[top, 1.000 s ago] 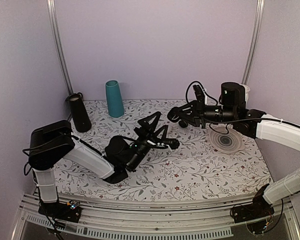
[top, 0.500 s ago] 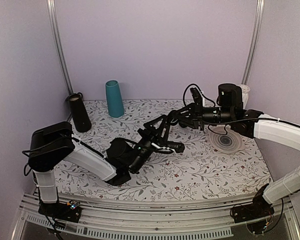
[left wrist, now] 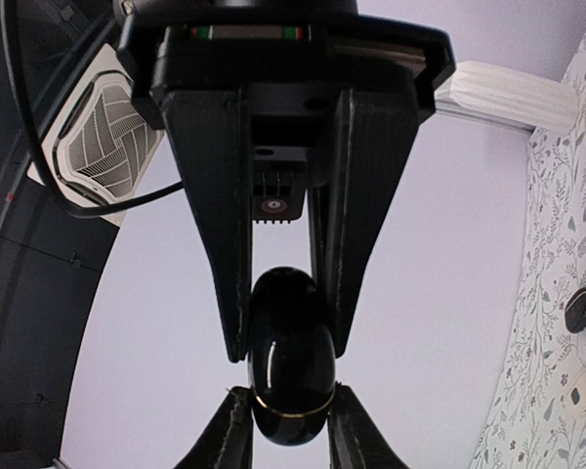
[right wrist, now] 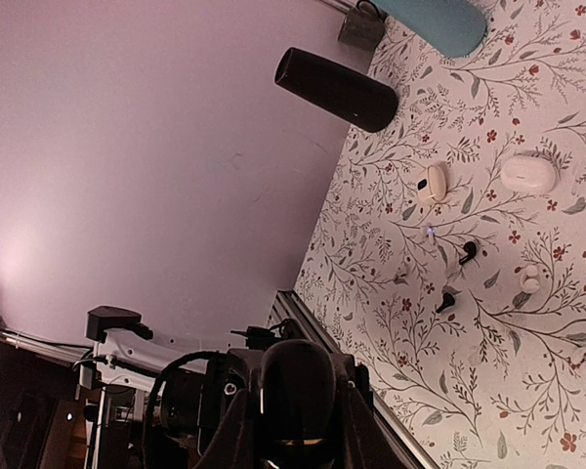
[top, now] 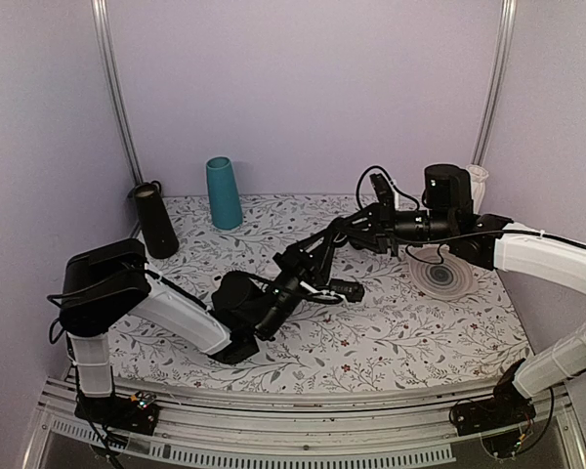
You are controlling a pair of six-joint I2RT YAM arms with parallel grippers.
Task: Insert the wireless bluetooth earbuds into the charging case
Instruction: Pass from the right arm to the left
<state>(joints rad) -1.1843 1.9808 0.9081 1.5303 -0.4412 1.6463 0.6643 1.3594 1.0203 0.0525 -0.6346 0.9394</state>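
The charging case (left wrist: 291, 363), a glossy black rounded case with a thin gold seam, hangs in the air between the two arms, lid closed. My left gripper (left wrist: 288, 354) is closing on its upper half. My right gripper (right wrist: 298, 396) is shut on the other end of the charging case (right wrist: 298, 381), and its fingers (left wrist: 236, 430) rise from below in the left wrist view. In the top view the two grippers meet above mid-table at the case (top: 336, 235). Two tiny black earbuds (right wrist: 467, 252) (right wrist: 446, 298) lie apart on the floral cloth.
Two white rounded cases (right wrist: 432, 183) (right wrist: 527, 174) lie near the earbuds. A black cylinder (top: 156, 220) and a teal cup (top: 224, 192) stand at the back left. A round ringed dish (top: 439, 274) lies under the right arm.
My left gripper moved slightly toward the right gripper and began closing on the case that the right one holds. The right gripper barely moved.
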